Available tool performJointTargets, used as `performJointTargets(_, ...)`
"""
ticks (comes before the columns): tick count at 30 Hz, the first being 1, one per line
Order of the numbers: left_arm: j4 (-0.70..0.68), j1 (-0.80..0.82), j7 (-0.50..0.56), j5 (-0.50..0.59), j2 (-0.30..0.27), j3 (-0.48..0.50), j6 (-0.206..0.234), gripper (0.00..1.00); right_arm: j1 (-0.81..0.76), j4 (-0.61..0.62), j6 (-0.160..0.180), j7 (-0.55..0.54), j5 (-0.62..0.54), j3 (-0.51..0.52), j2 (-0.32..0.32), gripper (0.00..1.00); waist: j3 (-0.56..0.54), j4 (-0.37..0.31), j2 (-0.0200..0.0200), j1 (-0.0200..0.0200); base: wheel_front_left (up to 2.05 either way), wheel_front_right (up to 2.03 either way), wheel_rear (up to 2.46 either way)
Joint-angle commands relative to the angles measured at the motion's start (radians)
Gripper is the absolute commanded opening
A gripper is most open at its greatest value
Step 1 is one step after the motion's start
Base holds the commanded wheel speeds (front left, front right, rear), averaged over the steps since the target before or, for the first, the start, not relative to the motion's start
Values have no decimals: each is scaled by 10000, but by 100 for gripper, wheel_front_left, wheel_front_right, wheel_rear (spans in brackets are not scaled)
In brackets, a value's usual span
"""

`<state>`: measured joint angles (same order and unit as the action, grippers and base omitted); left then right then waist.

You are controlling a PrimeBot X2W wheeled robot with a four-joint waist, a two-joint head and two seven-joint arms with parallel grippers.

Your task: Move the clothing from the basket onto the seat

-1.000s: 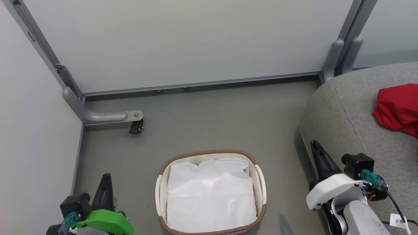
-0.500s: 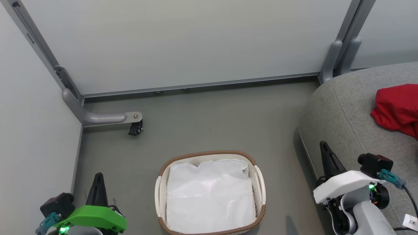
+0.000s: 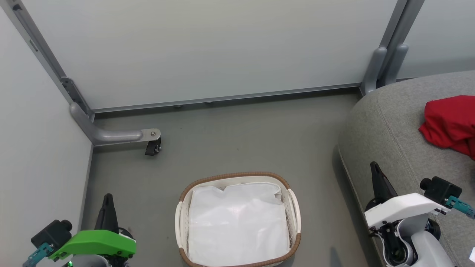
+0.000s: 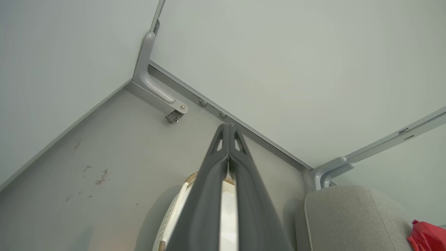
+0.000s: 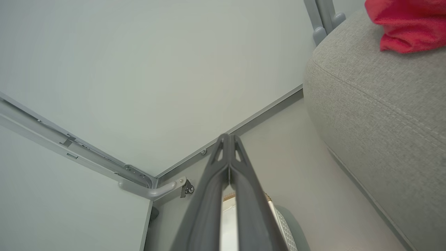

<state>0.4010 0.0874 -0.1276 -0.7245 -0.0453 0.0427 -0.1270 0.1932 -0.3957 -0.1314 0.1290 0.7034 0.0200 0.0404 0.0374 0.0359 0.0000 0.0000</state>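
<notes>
Clothing [image 3: 447,122] unmoved; right gripper [image 3: 374,167] seemingly farther right

Grey floor [image 3: 237,148], matte. A pale back panel [image 3: 222,48] stands across the far side, with a metal rail [image 3: 222,99] running along its foot. The left panel [image 3: 37,167] meets it at a corner marked by a slanting grey post [image 3: 42,55]. From that corner a curved grey foot [image 3: 111,136] reaches out low over the floor and ends in a small black caster [image 3: 152,147].

Far right: a second post [image 3: 402,18] with two rounded feet [image 3: 376,70], and another pale panel [image 3: 438,37] beyond it.

Left wrist view: reddish-brown stains [image 4: 101,177] on the floor near the left panel, and two small studs [image 4: 204,103] just under the rail.
</notes>
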Motion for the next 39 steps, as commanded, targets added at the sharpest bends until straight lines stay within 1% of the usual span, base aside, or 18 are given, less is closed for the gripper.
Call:
performJointTargets(1, -189, 128, 82, -359, -47, 73, -16, 0, 10, 206, 3, -92, 360, 63, 59, 0, -5, -5, 0, 0, 0, 0, 0)
performJointTargets(18, -546, 172, 670, -2494, -54, 235, -25, 0, -209, 550, 5, -684, 2537, 287, 77, 0, -66, -69, 0, 0, 0, 0, 0)
performJointTargets(39, -909, 215, 1274, -4660, -62, 412, -36, 0, -441, 891, 7, -1288, 4779, 519, 94, 0, -141, -147, 0, 0, 0, 0, 0)
